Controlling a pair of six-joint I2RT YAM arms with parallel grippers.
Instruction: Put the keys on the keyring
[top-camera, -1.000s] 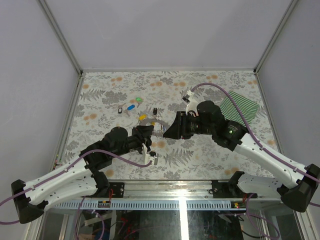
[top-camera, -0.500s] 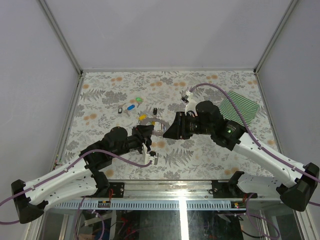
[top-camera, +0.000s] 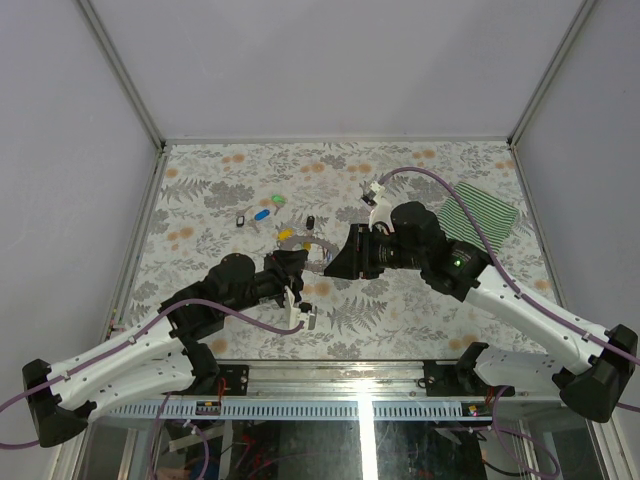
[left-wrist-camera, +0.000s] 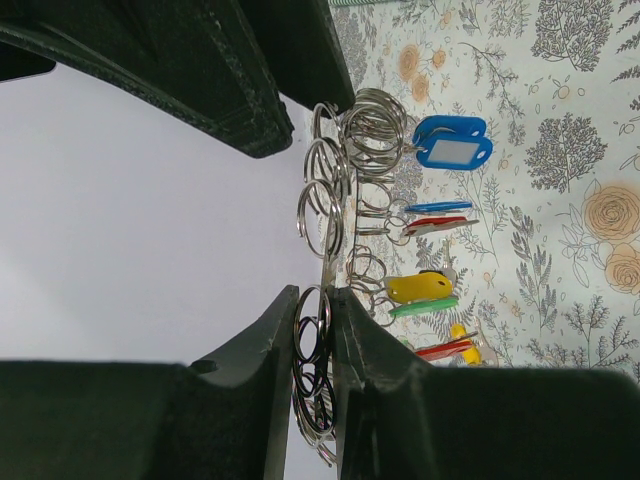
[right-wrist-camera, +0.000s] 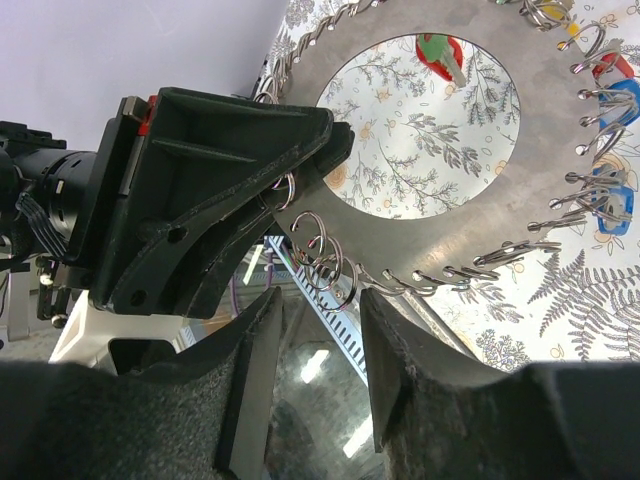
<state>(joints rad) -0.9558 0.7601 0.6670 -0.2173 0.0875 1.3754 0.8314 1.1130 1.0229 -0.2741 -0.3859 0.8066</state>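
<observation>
My left gripper (top-camera: 297, 266) is shut on the rim of the keyring (right-wrist-camera: 545, 195), a large flat grey ring, and holds it above the table. In the left wrist view the keyring (left-wrist-camera: 329, 250) is edge-on between my fingers, with several small split rings along it. A blue tag (left-wrist-camera: 452, 143) and a yellow key (left-wrist-camera: 420, 287) hang from it. My right gripper (right-wrist-camera: 318, 330) is open, its jaws either side of the small split rings (right-wrist-camera: 330, 265) on the rim, not closed on them. Loose green (top-camera: 277, 202), blue (top-camera: 262, 213) and black (top-camera: 243, 219) keys lie on the table.
A green striped cloth (top-camera: 482, 210) lies at the back right of the floral table (top-camera: 420, 310). Another small black key (top-camera: 311, 222) lies just beyond the keyring. Grey walls enclose the table on three sides.
Almost nothing differs. My right gripper has shifted very slightly toward the keyring; my left arm holds still.
</observation>
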